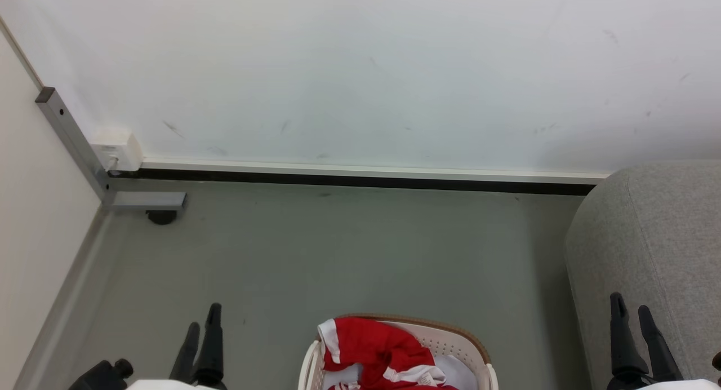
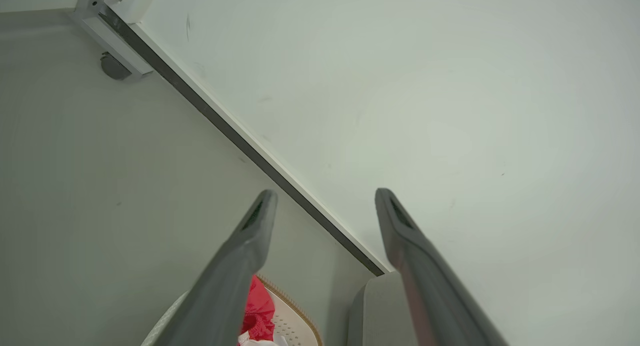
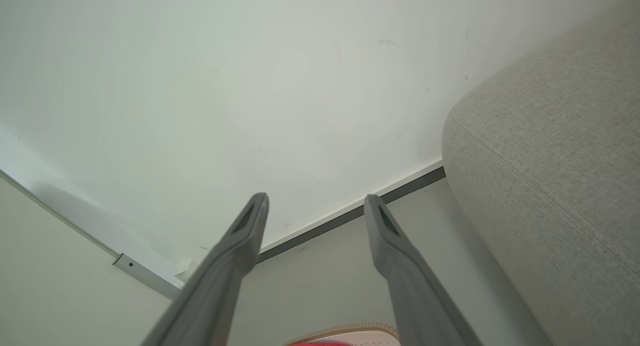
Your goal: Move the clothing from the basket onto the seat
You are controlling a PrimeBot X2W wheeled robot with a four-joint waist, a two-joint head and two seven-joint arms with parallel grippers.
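Left gripper: jaws parted, holding nothing, above the floor. Centre: basket on the floor, red clothing heaped inside. Right gripper: jaws parted, empty, clear of the grey seat.

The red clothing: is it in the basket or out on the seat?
In the basket. The clothing lies crumpled inside the basket; the visible part of the seat has nothing red on it.

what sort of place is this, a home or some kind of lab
Likely a sparse indoor test room staged as a laundry corner: a scuffed plain white wall, bare grey floor, a large light grey fabric seat, and an oval cream-white plastic basket holding red-and-white clothing.
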